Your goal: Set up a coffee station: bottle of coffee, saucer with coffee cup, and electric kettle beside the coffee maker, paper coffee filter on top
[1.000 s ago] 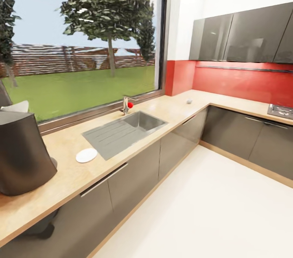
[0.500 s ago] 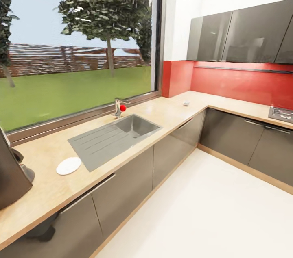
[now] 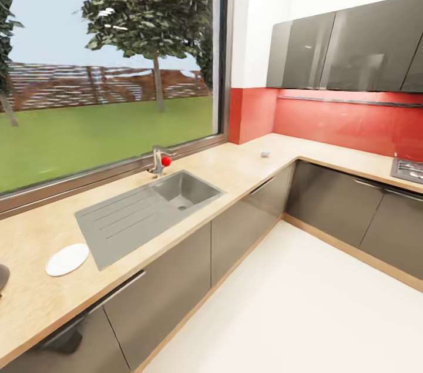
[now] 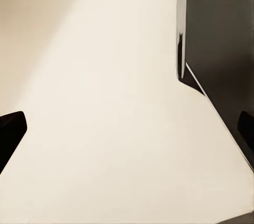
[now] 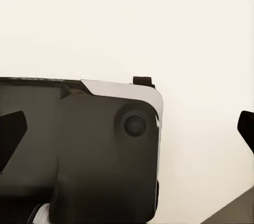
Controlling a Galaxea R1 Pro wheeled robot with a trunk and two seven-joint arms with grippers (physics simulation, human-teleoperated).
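Saucer (image 3: 67, 259) is lying flat on the tabletop (image 3: 235, 164), just beside the sink's (image 3: 147, 211) drainboard, under the window (image 3: 106, 61). Left tool (image 4: 127, 128) is hanging over pale floor (image 4: 106, 102), fingertips wide apart, holding nothing. Right tool (image 5: 127, 123) is likewise spread, above the robot's dark base (image 5: 79, 150).

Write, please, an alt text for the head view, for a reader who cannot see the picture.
A long light-wood kitchen countertop under a big window holds an inset steel sink with a red-knobbed tap, and a flat white saucer lies just beside the sink's draining board. The counter turns a corner below a red backsplash and dark wall cabinets; the floor is pale.
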